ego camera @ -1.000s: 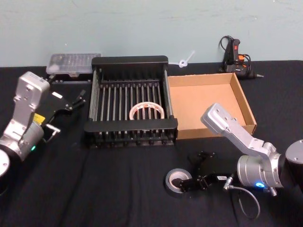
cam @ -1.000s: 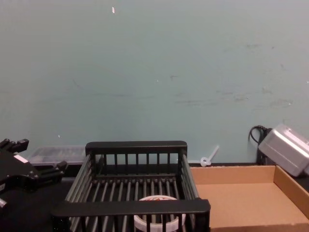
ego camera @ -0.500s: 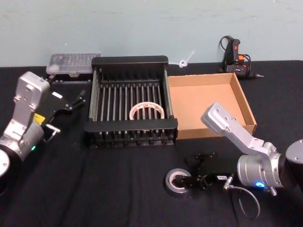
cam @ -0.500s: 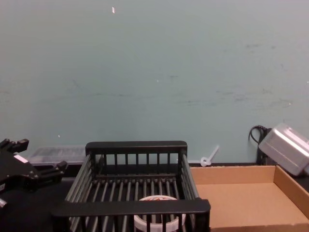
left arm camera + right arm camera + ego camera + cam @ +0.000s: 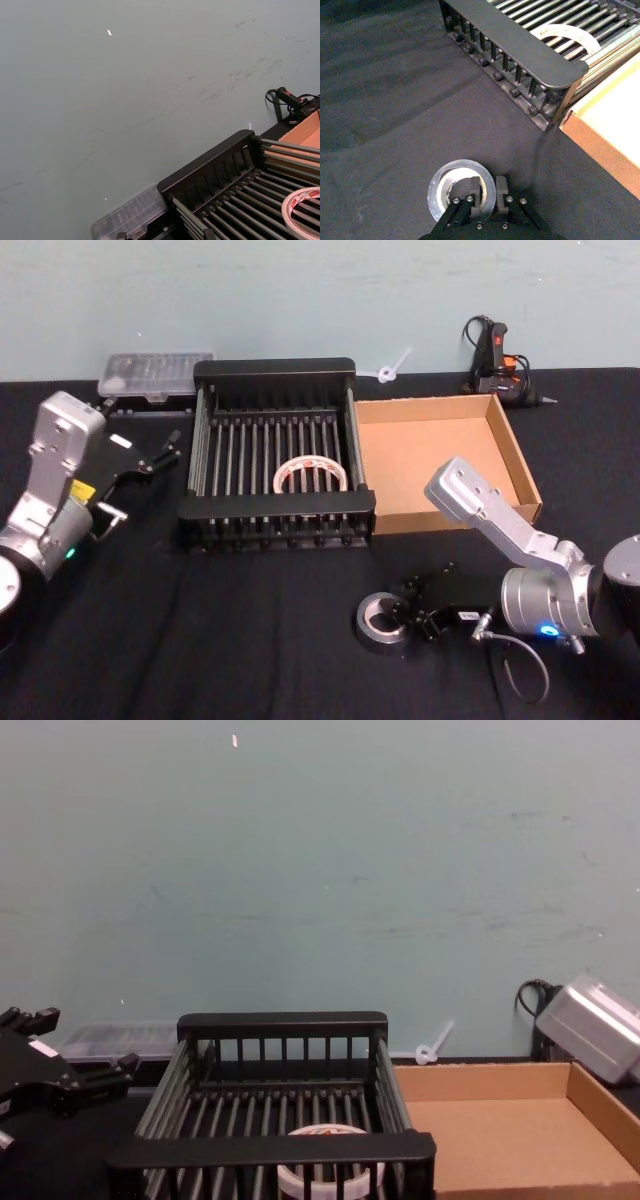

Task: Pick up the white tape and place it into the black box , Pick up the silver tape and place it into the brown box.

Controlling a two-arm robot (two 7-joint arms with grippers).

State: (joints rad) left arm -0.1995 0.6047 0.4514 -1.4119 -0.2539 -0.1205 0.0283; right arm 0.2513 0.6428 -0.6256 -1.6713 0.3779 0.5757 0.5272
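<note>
The silver tape [image 5: 378, 621] lies flat on the black cloth in front of the boxes. My right gripper [image 5: 413, 613] is low at its right side, shut on it. In the right wrist view one finger [image 5: 475, 192] sits inside the silver tape [image 5: 439, 188] and the other outside, pinching the wall. The white tape [image 5: 310, 475] rests on the bars inside the black box [image 5: 275, 508], near its front right. The brown box [image 5: 515, 455] stands right of it, holding nothing. My left gripper [image 5: 168, 451] stays open, left of the black box.
A clear plastic case [image 5: 155, 372] sits behind the black box's left corner. A white cable tie [image 5: 392, 368] and a black glue gun [image 5: 497, 352] lie behind the brown box. Bare black cloth stretches along the table's front.
My right gripper's fingers have closed from wide open onto the silver tape's wall, and the roll has shifted slightly to the right. The left arm has not moved.
</note>
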